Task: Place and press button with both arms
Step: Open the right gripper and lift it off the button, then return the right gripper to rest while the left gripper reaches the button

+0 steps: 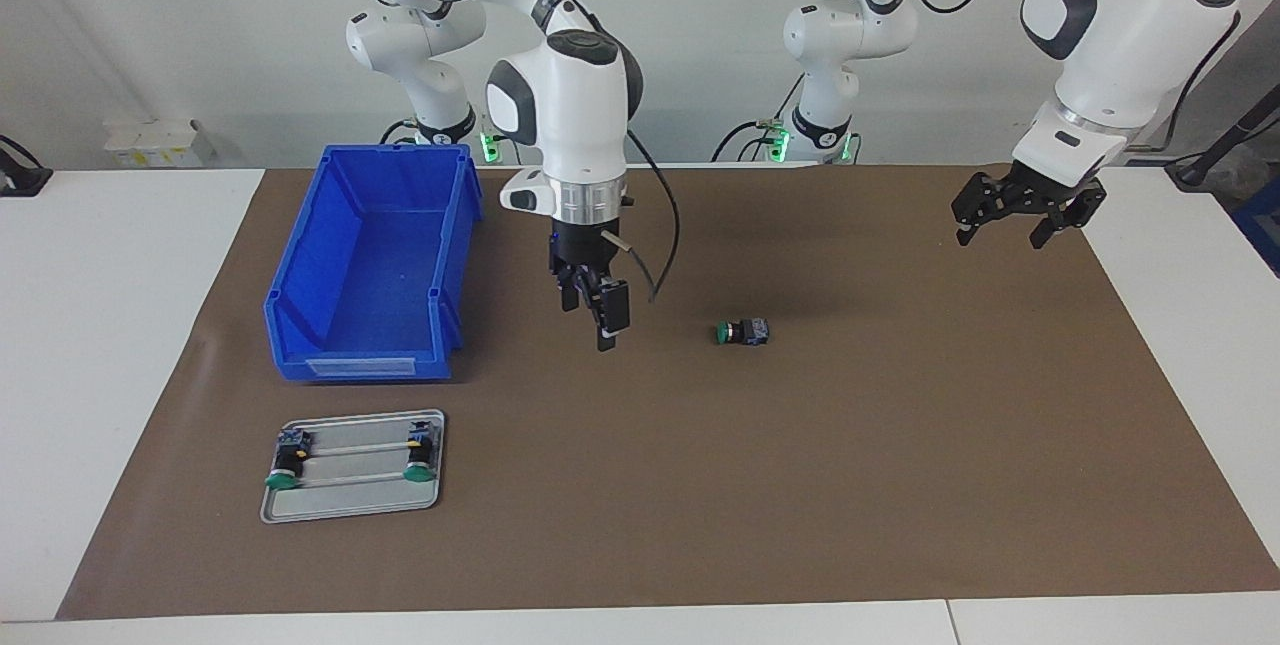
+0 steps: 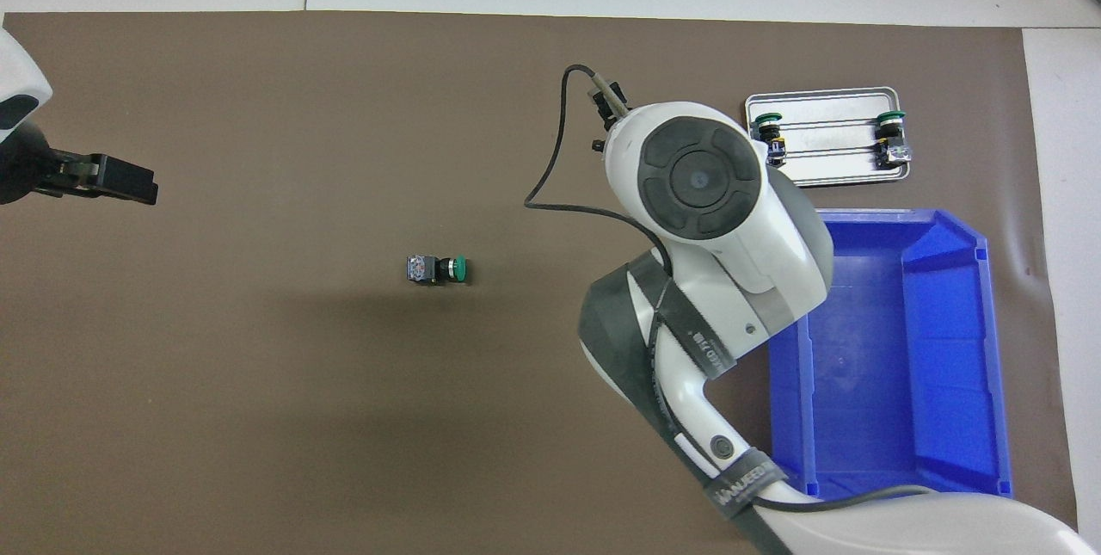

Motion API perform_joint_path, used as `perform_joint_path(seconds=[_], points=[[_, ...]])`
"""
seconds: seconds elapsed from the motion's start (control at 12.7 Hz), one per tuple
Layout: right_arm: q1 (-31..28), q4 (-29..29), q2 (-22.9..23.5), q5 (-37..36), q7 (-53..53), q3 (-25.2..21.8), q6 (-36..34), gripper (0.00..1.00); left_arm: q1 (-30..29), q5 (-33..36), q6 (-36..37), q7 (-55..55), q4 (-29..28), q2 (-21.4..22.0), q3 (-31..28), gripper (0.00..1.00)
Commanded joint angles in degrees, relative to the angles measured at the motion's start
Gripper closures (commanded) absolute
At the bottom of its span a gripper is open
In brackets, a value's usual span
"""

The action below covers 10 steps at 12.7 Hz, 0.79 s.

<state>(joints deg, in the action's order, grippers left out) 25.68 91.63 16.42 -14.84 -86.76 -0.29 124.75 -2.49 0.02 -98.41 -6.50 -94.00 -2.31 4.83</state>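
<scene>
A: Where do we put the button (image 1: 742, 332)?

B: Loose on its side on the brown mat (image 1: 800, 485) covering the surface, about mid-mat. Green cap points toward the right arm's end, blocky body toward the left arm's end.

A: And the right tool (image 1: 594, 310)?

B: Hangs over bare mat between the blue bin (image 1: 375, 265) and the button, fingers pointing down, spread, gripping nothing. The button sits apart from it, toward the left arm's end; no contact. In the overhead view the arm's wrist hides that tool.

A: Left tool (image 1: 1028, 213)?

B: Up over the mat's edge at the left arm's end, well apart from the button. We see its fingers splayed, nothing between them.

A: Other buttons?

B: Two alike on the metal tray (image 1: 352, 505), one at each end of it, green caps facing away from the robots. The tray lies farther from the robots than the bin, at the right arm's end. We see nothing inside the bin.
</scene>
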Motion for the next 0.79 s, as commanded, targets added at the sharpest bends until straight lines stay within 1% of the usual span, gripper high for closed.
perform_joint_path(seconds=[0.0, 0.16, 0.24, 0.32, 0.39, 0.47, 0.63, 0.71], points=[[-5.79, 2.94, -3.23, 0.86, 16.03, 0.73, -0.73, 0.00, 2.04, 1.04, -0.81, 0.18, -1.80, 1.70, 0.36, 0.00], [-9.66, 4.78, -5.60, 4.35, 30.00, 0.73, -0.64, 0.00, 2.22, 1.04, -2.21, -1.05, -1.97, 1.70, 0.54, 0.00], [-11.86, 5.75, -7.09, 6.03, 38.51, 0.73, -0.90, 0.00, 2.22, 0.77, -3.44, -2.97, -2.41, 1.70, 0.62, 0.00], [-13.01, 6.28, -8.32, 6.92, 45.04, 0.64, -2.56, 0.00, 2.31, 0.25, -3.97, -6.56, -3.54, 2.04, 0.71, 0.00], [-14.07, 6.28, -9.38, 7.01, 49.98, 0.73, -5.27, 0.00, 2.31, -0.45, -4.59, -12.51, -4.69, 2.48, 0.80, 0.00], [-15.30, 6.20, -10.35, 7.01, 54.29, 0.73, -7.22, 0.00, 2.57, -3.07, -4.94, -18.05, -5.13, 2.66, 0.80, 0.00], [-17.76, 5.76, -12.89, 7.54, 61.50, 0.73, -11.95, 0.00, 3.18, -7.65, -6.78, -25.54, -6.10, 2.75, 0.80, 0.00], [-18.29, 5.58, -14.73, 8.32, 65.19, 0.55, -14.94, 0.00, 4.76, -8.88, -8.88, -28.19, -7.58, 2.75, 0.80, 0.00]])
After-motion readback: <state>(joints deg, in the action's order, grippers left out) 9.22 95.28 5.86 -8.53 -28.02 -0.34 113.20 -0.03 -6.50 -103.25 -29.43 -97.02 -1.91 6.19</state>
